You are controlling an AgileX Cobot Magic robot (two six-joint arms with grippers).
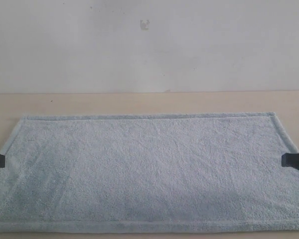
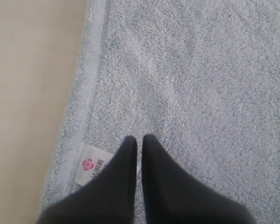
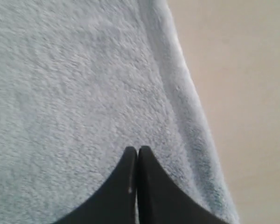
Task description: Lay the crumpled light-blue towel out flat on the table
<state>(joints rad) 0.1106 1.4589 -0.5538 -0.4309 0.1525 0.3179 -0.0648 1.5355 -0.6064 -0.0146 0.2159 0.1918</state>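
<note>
Evidently the towel [image 1: 149, 169] is lying flat on the surface [image 1: 139, 102], so the left claw [image 2: 139, 138] and right claw [image 3: 137, 149] are hovering clenched, empty, near its side hems.

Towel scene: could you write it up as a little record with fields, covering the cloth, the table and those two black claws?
towel: light blue, fluffy, lying flat and spread out, no folds visible
table: pale beige, bare strip showing beyond the towel's far edge
left gripper: shut, tips over the towel near a side hem, no cloth seen pinched
right gripper: shut, tips over the towel near the opposite hem, no cloth seen pinched
tag: small, white, pink flower mark, beside the left gripper
task: looks done
</note>
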